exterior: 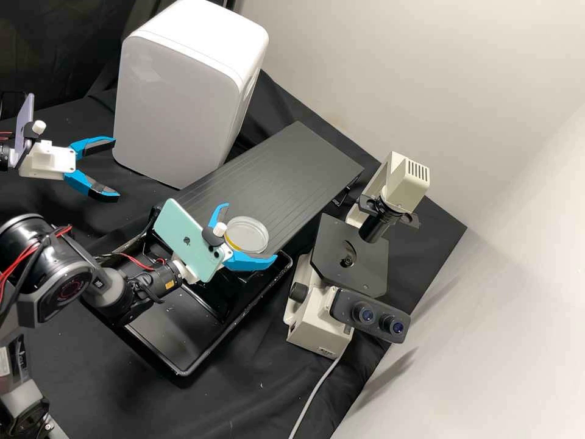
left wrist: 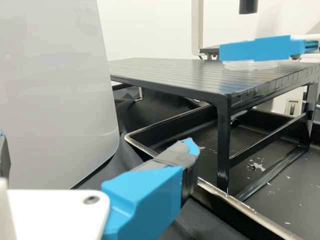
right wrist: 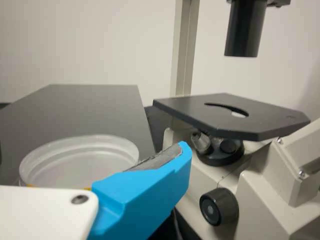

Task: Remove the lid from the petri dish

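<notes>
Your right claw (exterior: 250,234) stands spread around the dish (right wrist: 75,161) at the end of the shelf (exterior: 286,164); close gently on the lid (exterior: 247,228) rim only, then lift straight, lest the base follow; your left claw (exterior: 113,169) hangs spread, well off the shelf.

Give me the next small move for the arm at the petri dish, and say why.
Probably close the right end effector gently onto the lid. Its blue fingers sit open on either side of the dish, which rests on the black rack with the lid on, so nothing is gripped yet.
</notes>
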`<action>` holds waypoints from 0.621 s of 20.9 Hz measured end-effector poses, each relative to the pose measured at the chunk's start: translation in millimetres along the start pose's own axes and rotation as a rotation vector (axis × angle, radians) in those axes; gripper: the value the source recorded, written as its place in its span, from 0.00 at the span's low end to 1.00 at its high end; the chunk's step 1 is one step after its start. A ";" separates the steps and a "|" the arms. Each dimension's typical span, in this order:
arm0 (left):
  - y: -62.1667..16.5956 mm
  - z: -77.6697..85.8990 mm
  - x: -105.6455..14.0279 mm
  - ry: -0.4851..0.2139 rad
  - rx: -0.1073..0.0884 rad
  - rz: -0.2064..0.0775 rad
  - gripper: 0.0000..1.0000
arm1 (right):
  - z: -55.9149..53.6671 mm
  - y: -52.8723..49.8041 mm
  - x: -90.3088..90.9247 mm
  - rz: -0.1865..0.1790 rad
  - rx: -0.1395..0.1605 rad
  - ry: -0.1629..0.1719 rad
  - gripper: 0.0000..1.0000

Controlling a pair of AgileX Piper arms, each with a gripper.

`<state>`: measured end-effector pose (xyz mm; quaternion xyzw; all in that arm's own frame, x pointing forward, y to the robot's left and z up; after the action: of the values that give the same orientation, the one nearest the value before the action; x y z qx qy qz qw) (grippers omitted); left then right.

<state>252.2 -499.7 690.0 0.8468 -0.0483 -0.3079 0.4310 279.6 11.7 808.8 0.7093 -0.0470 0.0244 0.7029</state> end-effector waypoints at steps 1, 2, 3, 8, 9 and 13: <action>0.0 0.0 0.0 0.000 0.000 0.000 1.00 | 1.2 -0.7 0.1 -0.005 -0.001 -0.011 1.00; 0.0 0.0 0.0 0.000 0.000 0.000 1.00 | 1.7 -1.2 0.1 -0.010 -0.001 -0.015 1.00; 0.0 0.0 0.0 0.000 0.000 0.000 1.00 | 1.9 -1.4 0.1 -0.013 -0.001 -0.018 1.00; 0.0 0.0 0.0 0.000 0.000 0.000 1.00 | 1.9 -1.5 0.1 -0.013 -0.001 -0.018 1.00; 0.0 0.0 0.0 0.000 0.000 0.000 1.00 | 1.9 -1.5 0.1 -0.013 -0.001 -0.018 1.00; -0.2 -0.1 0.0 0.000 0.000 -0.001 1.00 | 1.9 -1.5 0.1 -0.013 -0.001 -0.018 0.00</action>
<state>252.3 -499.6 689.8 0.8468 -0.0479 -0.3081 0.4310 279.7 9.8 807.3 0.7096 -0.0487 0.0134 0.7028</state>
